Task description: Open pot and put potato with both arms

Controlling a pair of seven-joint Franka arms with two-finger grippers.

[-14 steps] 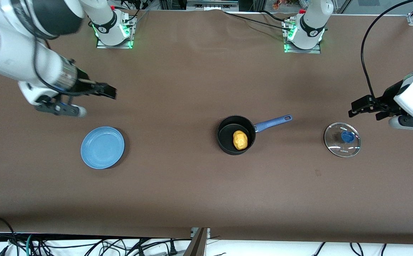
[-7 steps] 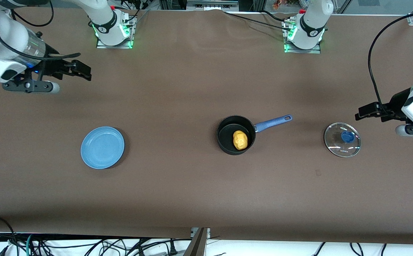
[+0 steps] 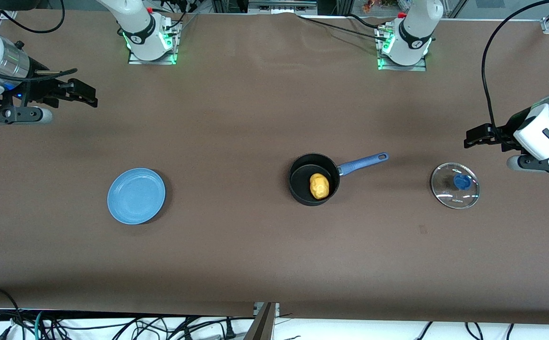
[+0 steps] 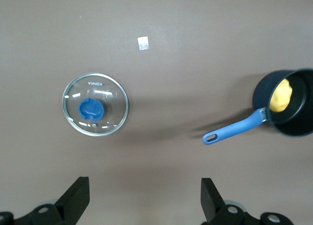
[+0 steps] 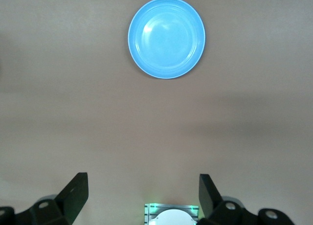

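Front view: potato sits in the uncovered pot; left end effector and right end effector hover spread, empty. Little risk beyond a stray sweep clipping the lid.

Black pot, blue handle; yellow-tan potato; clear lid, blue knob; blue plate; brown tabletop.

White jointed arms, black fingers, black cables.
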